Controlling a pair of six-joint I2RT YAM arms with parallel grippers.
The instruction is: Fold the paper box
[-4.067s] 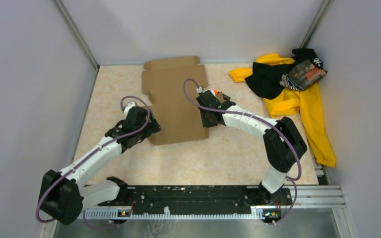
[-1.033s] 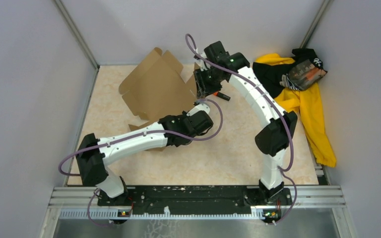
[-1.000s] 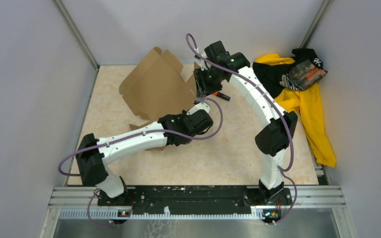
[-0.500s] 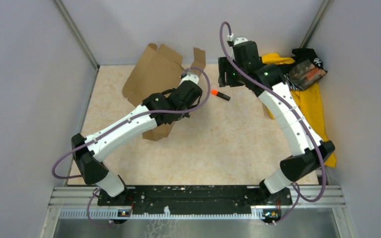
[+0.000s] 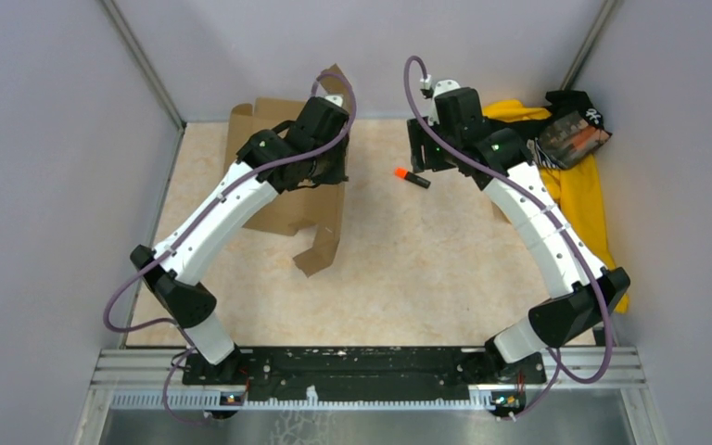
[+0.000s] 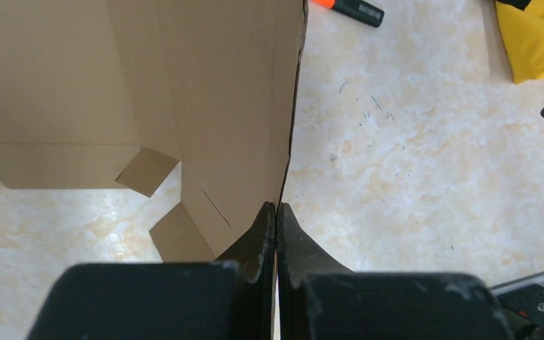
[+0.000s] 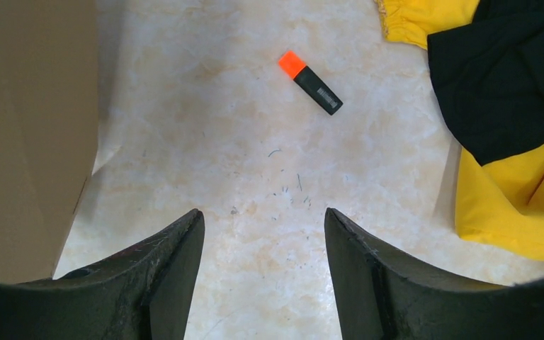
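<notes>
The paper box (image 5: 326,218) stands partly raised at the far left of the table (image 5: 426,278), one edge pinched in the clenched left end effector (image 6: 276,214). To its right, the right end effector (image 7: 263,221) hangs released and empty above a marker (image 7: 311,82).

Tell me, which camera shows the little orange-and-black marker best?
The right wrist view: the marker lies whole and large, orange cap and black body clear. The top external view shows it tiny. The left wrist view catches it at the top edge, cap partly cropped.
</notes>
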